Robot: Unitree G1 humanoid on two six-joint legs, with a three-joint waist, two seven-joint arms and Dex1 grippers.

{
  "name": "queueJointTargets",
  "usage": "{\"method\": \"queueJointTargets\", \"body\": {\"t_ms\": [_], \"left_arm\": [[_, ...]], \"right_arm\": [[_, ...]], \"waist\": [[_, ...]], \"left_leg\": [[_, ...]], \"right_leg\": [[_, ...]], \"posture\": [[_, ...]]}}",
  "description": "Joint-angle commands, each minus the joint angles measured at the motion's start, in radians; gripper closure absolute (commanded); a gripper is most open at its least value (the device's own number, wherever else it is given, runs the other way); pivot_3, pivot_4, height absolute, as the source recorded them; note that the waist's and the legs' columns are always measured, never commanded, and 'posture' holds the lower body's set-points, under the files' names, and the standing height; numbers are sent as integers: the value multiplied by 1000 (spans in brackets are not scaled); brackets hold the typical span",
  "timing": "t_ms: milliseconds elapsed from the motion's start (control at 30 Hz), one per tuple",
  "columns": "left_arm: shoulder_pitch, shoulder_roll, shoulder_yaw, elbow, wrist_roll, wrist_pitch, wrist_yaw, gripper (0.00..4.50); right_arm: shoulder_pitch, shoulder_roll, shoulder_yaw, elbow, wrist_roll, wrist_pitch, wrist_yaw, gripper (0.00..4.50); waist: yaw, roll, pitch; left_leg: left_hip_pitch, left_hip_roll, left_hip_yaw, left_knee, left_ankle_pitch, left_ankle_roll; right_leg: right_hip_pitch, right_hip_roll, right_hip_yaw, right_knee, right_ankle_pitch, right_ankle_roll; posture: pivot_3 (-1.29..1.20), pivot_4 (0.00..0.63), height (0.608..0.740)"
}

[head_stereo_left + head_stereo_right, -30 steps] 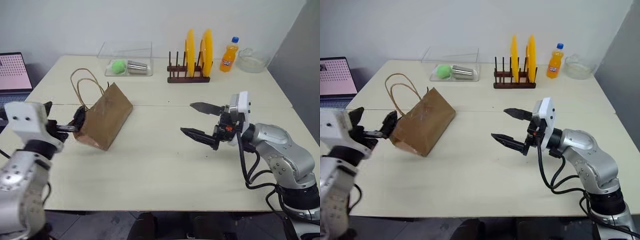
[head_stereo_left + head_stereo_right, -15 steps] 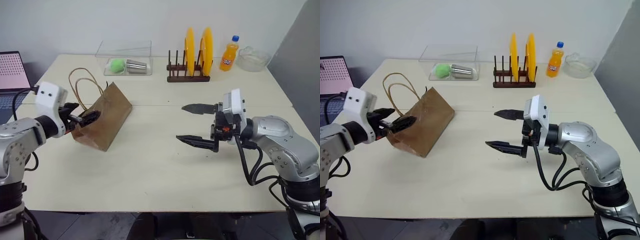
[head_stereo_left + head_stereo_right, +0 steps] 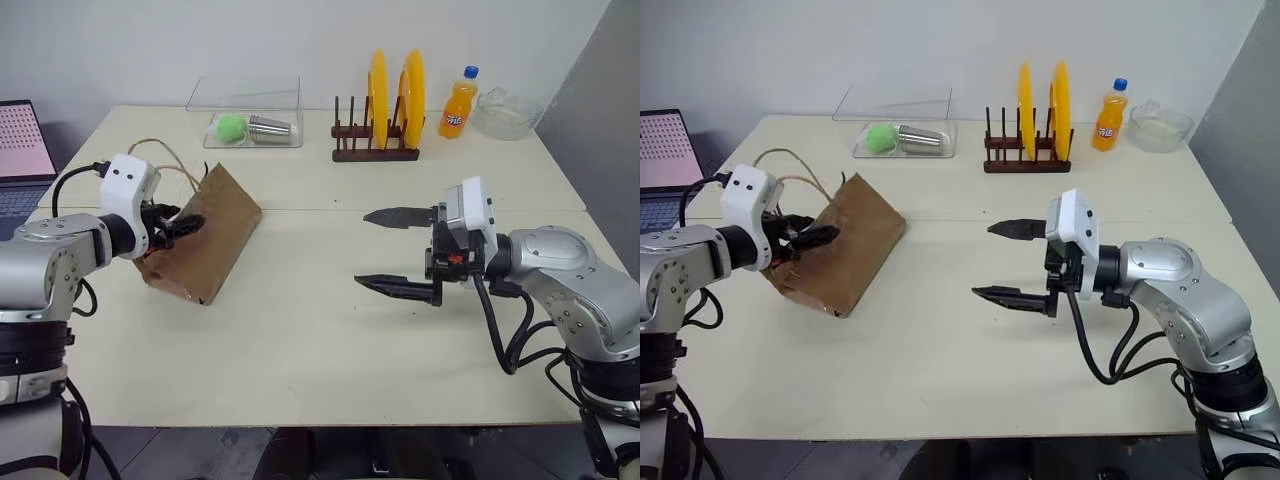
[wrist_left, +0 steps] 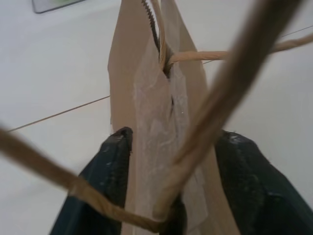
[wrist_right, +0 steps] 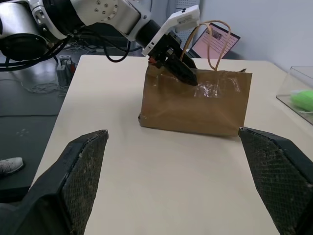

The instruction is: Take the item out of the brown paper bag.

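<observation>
The brown paper bag [image 3: 205,236] stood on the left part of the table [image 3: 320,340], its mouth end towards the left arm and its two loop handles [image 3: 165,160] rising on the far-left side. The bag leaned rather than stood square, seemingly because it was being handled at the rim.

The left gripper [image 3: 178,226] was at the bag's top edge. In the left wrist view its two black fingers [image 4: 113,161] stood one on each side of the flattened paper rim, half closed around it, with a handle loop crossing in front. Whether the pads were already pressing the paper could not be told; the placement suggested a pinch on the rim to steady the bag or hold it for opening.

The right gripper [image 3: 400,250] hung above the middle of the table, well apart from the bag, pointing left at it, its fingers spread wide and holding nothing. That posture was judged a waiting one, ready to reach into the mouth once the bag was held.

The item could not be made out and was presumed inside the bag. Extraction had not begun.

On the far side stood a clear box [image 3: 245,105], a plate rack [image 3: 375,150] with yellow plates and an orange soda bottle [image 3: 459,105], all well clear of the work
</observation>
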Motion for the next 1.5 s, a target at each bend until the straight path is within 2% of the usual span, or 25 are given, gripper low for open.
{"method": "queueJointTargets", "body": {"t_ms": [33,200,367,533,700,800,933,1067,1233,1500], "left_arm": [[-40,7,-5,33,32,-14,-10,3007],[-83,2,-26,87,57,-60,-46,4477],[-116,25,-92,117,98,-196,-183,4477],[-226,12,-181,201,169,-404,-354,4477],[-414,-95,-254,410,254,-581,-424,4477],[-504,-178,-301,541,309,-736,-472,4477],[-592,-294,-339,716,362,-948,-549,4477],[-691,-401,-353,929,424,-1120,-557,4477],[-794,-488,-341,1108,467,-1230,-543,4477],[-892,-570,-295,1213,485,-1273,-539,4477]], "right_arm": [[-8,-7,-32,-42,22,3,-11,0],[-5,-12,-37,-52,23,11,-22,0],[23,-25,-45,-68,10,9,-34,0],[150,-69,-73,-107,-34,-27,-46,0],[310,-74,-105,-186,-76,-70,-98,0],[382,-81,-110,-234,-139,-58,-177,0],[438,-50,-151,-317,-116,26,-296,0],[464,-21,-201,-404,-67,112,-396,0],[487,-13,-263,-467,-13,190,-473,0],[571,-27,-309,-540,25,221,-552,0]], "waist": [[0,0,0],[0,0,0],[0,0,0],[13,-1,0],[24,-2,0],[22,-2,0],[22,-2,0],[13,-3,0],[7,-3,0],[6,-3,0]], "left_leg": [[0,0,0,0,0,0],[0,0,0,1,0,1],[0,0,0,1,0,0],[-2,-1,0,2,1,0],[-4,-2,1,4,0,0],[-4,-2,1,4,0,0],[-4,-2,1,5,0,0],[-4,-2,1,5,0,0],[-5,-2,1,5,-1,3],[-9,-3,1,18,-3,7]], "right_leg": [[0,0,0,0,0,0],[0,0,0,1,0,0],[0,0,0,1,0,0],[0,0,-1,0,0,0],[0,-1,-1,0,0,0],[0,-1,-1,0,0,1],[0,-1,-1,1,0,1],[-1,0,-1,1,0,1],[0,0,-1,1,1,1],[-1,-2,-4,10,0,4]], "posture": [[0,150,740],[0,150,740],[0,150,740],[0,150,740],[0,150,740],[0,150,740],[0,150,740],[0,150,740],[0,150,740],[0,150,740]]}}
